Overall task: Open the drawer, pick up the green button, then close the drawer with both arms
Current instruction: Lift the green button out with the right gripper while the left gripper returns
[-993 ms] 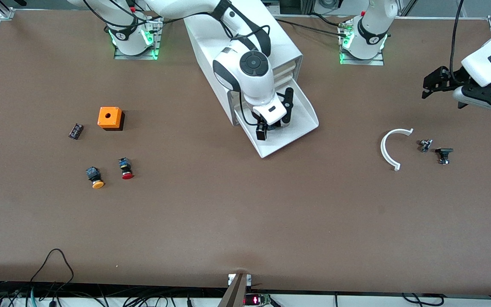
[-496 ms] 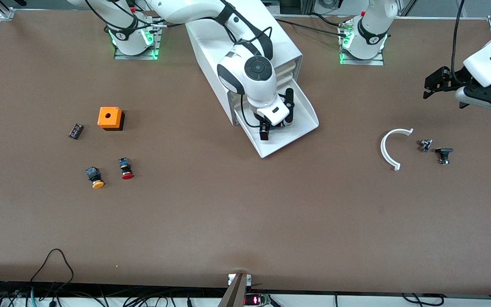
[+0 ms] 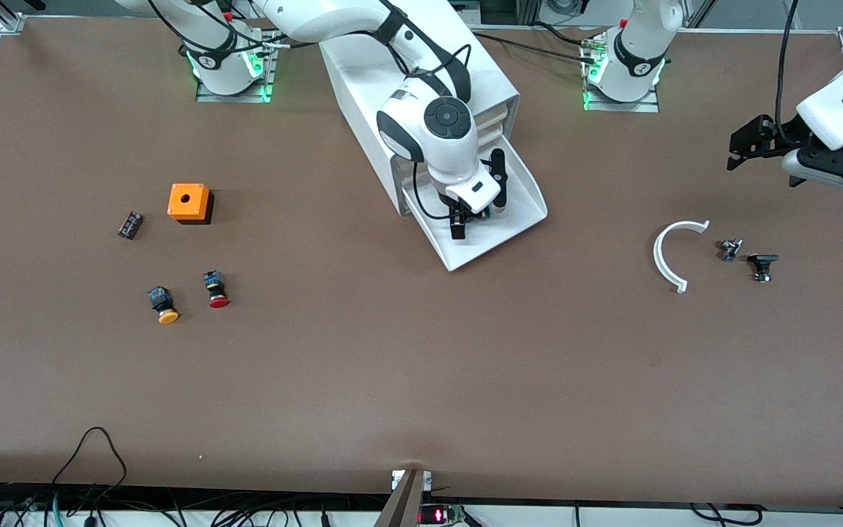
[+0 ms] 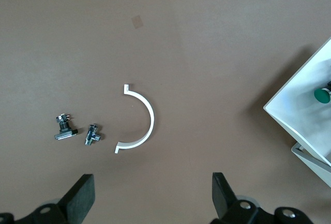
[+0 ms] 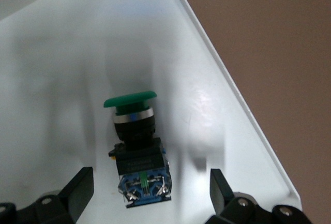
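The lowest drawer (image 3: 520, 208) of the white cabinet (image 3: 363, 66) is pulled out. The button, with a green cap and a black-and-blue body (image 5: 135, 136), lies on its side on the drawer's floor (image 5: 62, 74). My right gripper (image 3: 477, 208) hangs low inside the drawer, open, with one finger (image 5: 77, 193) on each side of the button's blue end, not touching it. My left gripper (image 3: 737, 150) is open and empty in the air over the table at the left arm's end. The left wrist view shows the drawer's corner (image 4: 300, 110) with the green cap (image 4: 321, 95).
A white arc (image 3: 670, 252) and two small metal parts (image 3: 729, 249) (image 3: 762, 265) lie below the left gripper. At the right arm's end are an orange box (image 3: 189, 202), a black part (image 3: 129, 225), a red-capped button (image 3: 216, 289) and an orange-capped one (image 3: 163, 304).
My right gripper has shifted slightly toward the left arm's end inside the drawer and settled over the button. The left arm has hardly moved.
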{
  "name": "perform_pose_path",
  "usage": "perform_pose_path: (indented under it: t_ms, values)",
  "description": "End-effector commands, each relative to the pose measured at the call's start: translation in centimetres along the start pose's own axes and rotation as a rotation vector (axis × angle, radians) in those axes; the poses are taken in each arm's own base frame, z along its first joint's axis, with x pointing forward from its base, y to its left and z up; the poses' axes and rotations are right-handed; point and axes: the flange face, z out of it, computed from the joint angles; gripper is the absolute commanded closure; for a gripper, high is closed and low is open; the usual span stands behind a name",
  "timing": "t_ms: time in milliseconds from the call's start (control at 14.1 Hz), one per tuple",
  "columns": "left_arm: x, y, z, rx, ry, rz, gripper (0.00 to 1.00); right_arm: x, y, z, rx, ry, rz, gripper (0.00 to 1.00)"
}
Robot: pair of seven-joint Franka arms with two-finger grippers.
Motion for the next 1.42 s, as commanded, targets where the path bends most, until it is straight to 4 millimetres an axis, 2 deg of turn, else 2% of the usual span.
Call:
perform_pose_path:
  t_ms: [0, 71, 213, 496, 567, 780, 851, 922, 1135, 1348]
  values:
    - [0.9, -0.6, -0.4, 0.017, -0.001, -0.009, 0.00, 0.9, -0.3, 1.0, -0.017, -0.003, -0.032, 0.07]
    - [1.2, -0.8, 0.2, 0.015, -0.012, 0.000, 0.00, 1.1, -0.5, 1.1, -0.015, -0.003, -0.037, 0.16]
    - [1.4, -0.8, 0.0, 0.013, -0.008, -0.003, 0.00, 1.7, -1.3, 1.1, -0.021, -0.005, -0.048, 0.31]
    - [2.5, -1.2, 2.9, -0.002, -0.061, 0.008, 0.00, 1.6, -1.1, 1.1, -0.045, -0.025, -0.077, 0.60]
    - [3.2, -1.7, 5.0, -0.018, -0.096, 0.008, 0.00, 1.5, -1.0, 1.1, -0.053, -0.031, -0.084, 0.64]
    - [4.0, -1.7, 6.7, -0.029, -0.120, -0.008, 0.00, 1.6, -0.8, 0.0, -0.074, -0.030, -0.083, 0.75]
    - [4.7, -1.2, 8.0, -0.037, -0.137, -0.027, 0.00, 1.5, -0.3, -0.9, -0.096, -0.033, -0.082, 0.78]
    - [5.6, -0.5, 9.4, -0.037, -0.142, -0.085, 0.00, 2.3, -1.0, -2.2, -0.114, -0.024, -0.082, 0.81]
    - [7.4, 4.1, 14.0, -0.049, -0.203, -0.215, 0.00, 1.7, 1.2, -7.0, -0.175, 0.019, 0.087, 0.82]
    - [9.2, 7.6, 19.0, -0.062, -0.199, -0.286, 0.00, -2.2, 6.2, -11.4, -0.228, 0.051, 0.246, 0.82]
